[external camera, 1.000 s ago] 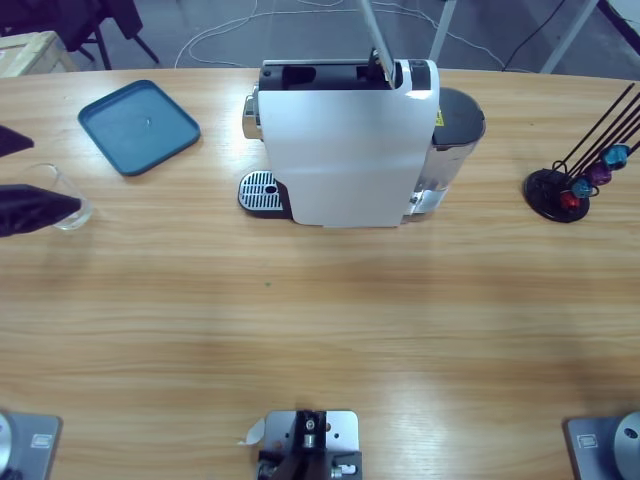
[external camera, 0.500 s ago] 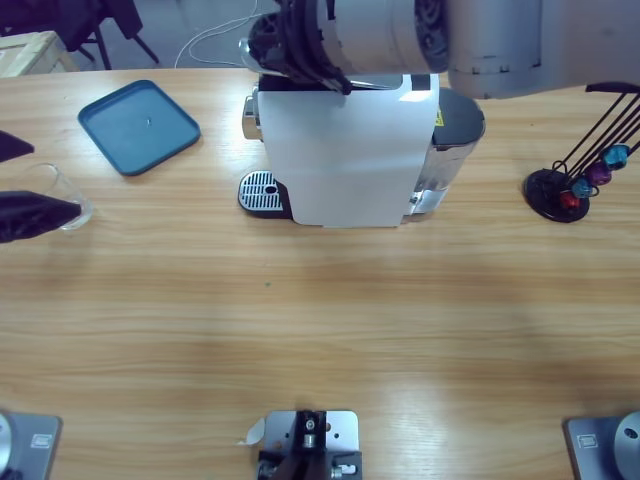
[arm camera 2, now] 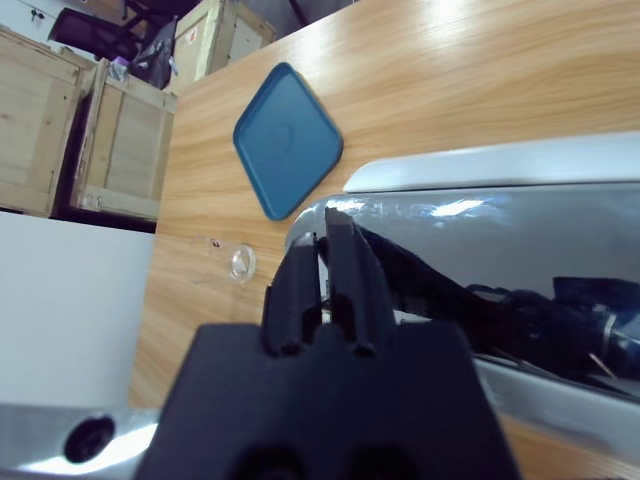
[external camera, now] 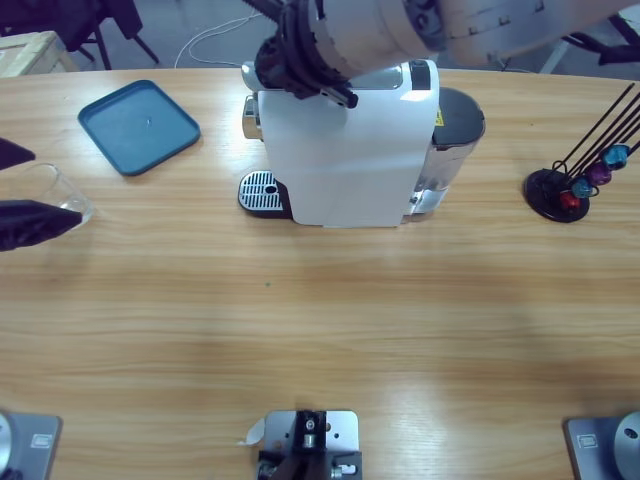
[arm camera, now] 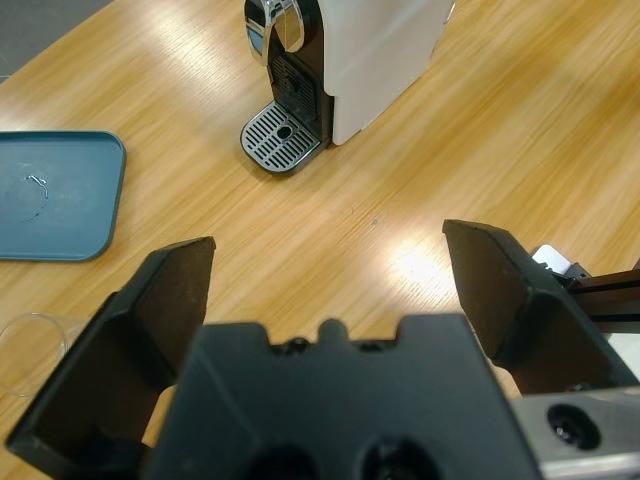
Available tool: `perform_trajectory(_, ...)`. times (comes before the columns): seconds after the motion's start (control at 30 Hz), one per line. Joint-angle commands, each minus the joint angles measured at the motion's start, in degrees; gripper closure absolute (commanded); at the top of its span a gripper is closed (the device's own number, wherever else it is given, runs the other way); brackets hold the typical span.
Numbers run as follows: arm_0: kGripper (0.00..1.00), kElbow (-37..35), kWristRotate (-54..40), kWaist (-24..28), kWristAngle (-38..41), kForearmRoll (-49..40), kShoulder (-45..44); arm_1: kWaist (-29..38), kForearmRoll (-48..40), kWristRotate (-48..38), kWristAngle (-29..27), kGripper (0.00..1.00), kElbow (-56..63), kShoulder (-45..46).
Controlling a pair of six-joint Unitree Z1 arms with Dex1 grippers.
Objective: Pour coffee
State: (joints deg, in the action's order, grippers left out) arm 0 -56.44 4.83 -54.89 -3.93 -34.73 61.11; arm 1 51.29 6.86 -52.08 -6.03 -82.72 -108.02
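On the wooden table point(external camera: 330, 300), left gripper point(arm camera: 330, 300) gapes wide beside glass cup point(external camera: 55, 195); right gripper point(arm camera 2: 325, 262) closed.

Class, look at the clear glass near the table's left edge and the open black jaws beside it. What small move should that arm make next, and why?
Probably the left gripper should move over to the glass. Its jaws stand wide open with the glass outside them at the table's left edge, and the drip tray of the coffee machine is bare, so a cup is needed there before coffee can pour.

White coffee machine point(external camera: 345, 160), teal-blue tray point(external camera: 139, 126), pale wood-grain table point(external camera: 320, 320), clear glass point(external camera: 55, 194).
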Motion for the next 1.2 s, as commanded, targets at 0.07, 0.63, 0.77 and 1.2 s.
perform_trajectory(0.07,0.0,3.5,1.4,0.2,-8.9,-0.8,-1.2,1.0,1.0,25.8,2.7,0.0,3.8,5.3)
perform_trajectory(0.63,0.0,25.0,6.8,29.8,-16.7,19.1,-1.3,2.2,7.8,32.2,1.6,0.0,31.6,37.9)
perform_trajectory(0.77,0.0,29.1,5.1,34.5,-16.1,28.5,2.2,2.3,8.1,31.6,1.6,0.0,32.8,38.0)
perform_trajectory(1.2,0.0,29.3,-1.9,39.4,-9.3,38.8,16.0,2.3,5.3,28.9,-0.2,0.0,37.0,33.8)
